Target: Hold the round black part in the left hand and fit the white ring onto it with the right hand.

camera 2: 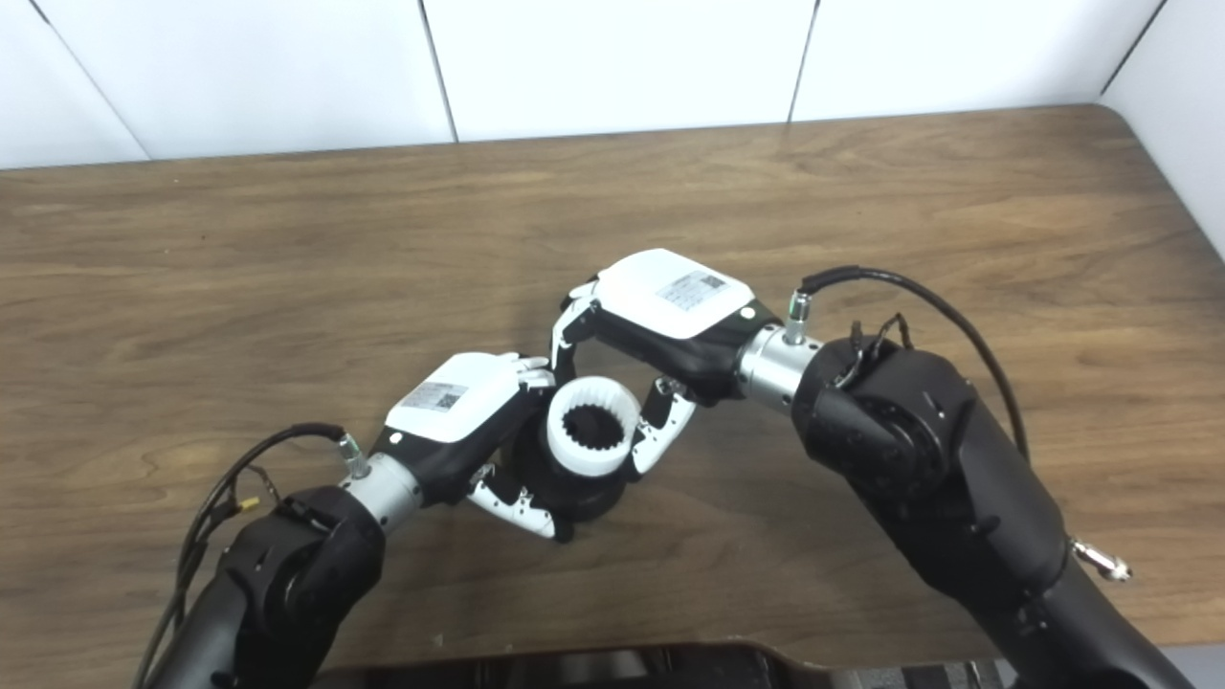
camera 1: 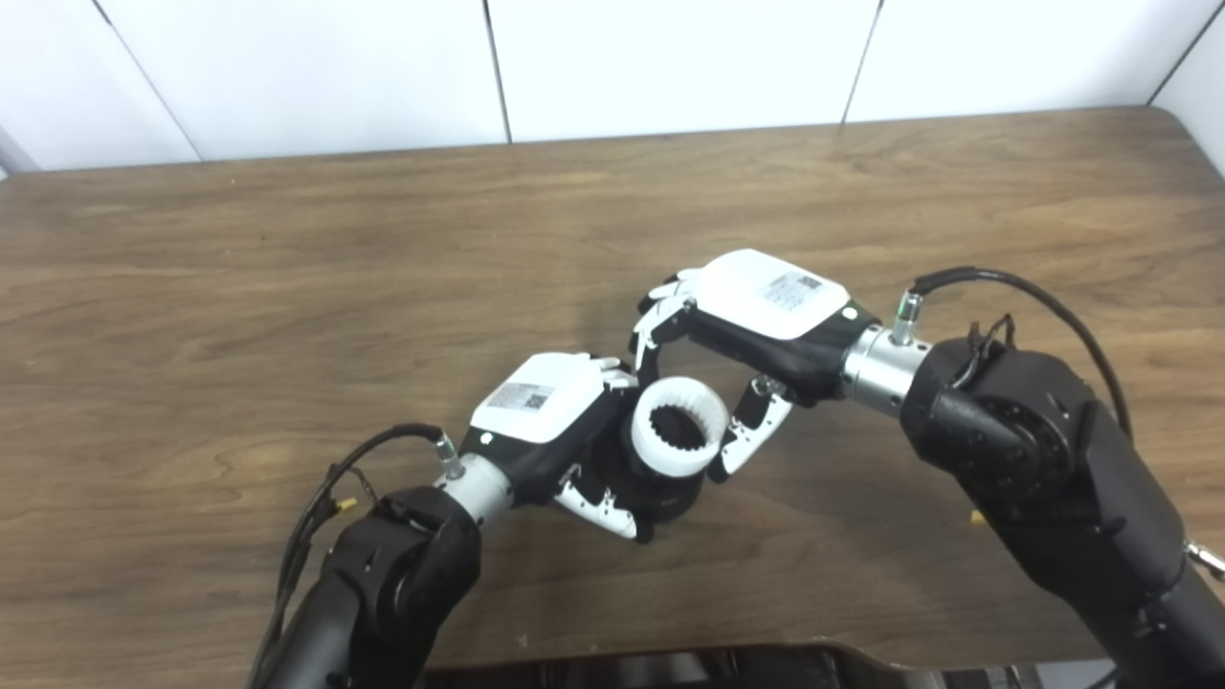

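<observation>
The round black part [camera 1: 670,496] sits in my left hand [camera 1: 560,421], which is shut on it just above the table, a little left of centre. The white toothed ring [camera 1: 710,421] rests on top of the black part, its hole facing up with dark teeth showing inside. My right hand [camera 1: 761,321] reaches in from the right and straddles the ring. Its fingers [camera 1: 651,340] curl down at the ring's far left edge and its thumb [camera 1: 751,431] presses the ring's right side. The underside of the black part is hidden by my left hand.
The brown wooden table [camera 1: 287,268] stretches to a white panelled wall [camera 1: 670,57] at the back. A dark ledge [camera 1: 670,670] runs along the bottom edge of the picture. Cables loop off both wrists.
</observation>
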